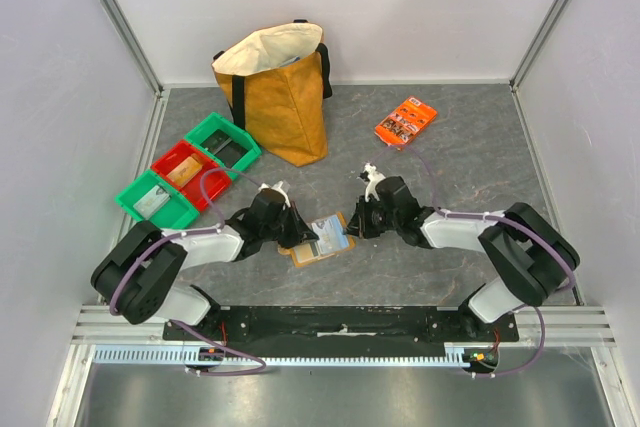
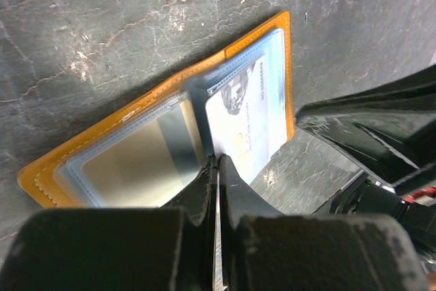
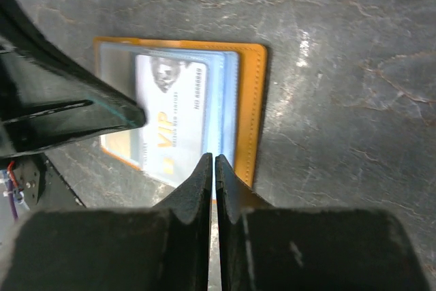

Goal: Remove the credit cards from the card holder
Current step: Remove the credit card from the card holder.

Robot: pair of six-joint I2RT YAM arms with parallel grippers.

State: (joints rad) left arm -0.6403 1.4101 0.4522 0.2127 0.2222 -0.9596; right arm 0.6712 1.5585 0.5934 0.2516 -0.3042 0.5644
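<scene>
On a grey, stone-patterned counter [image 1: 470, 177], in front of a mustard tote bag [image 1: 285, 97], both arms meet over the card holder [image 1: 330, 237], which lies open and flat between them. The left gripper [image 2: 216, 161] has its jaws pressed together at the holder's centre fold. The right gripper [image 3: 211, 160] has its jaws closed at the holder's orange edge. A white credit card [image 3: 170, 114] marked VIP sits in a clear pocket.
</scene>
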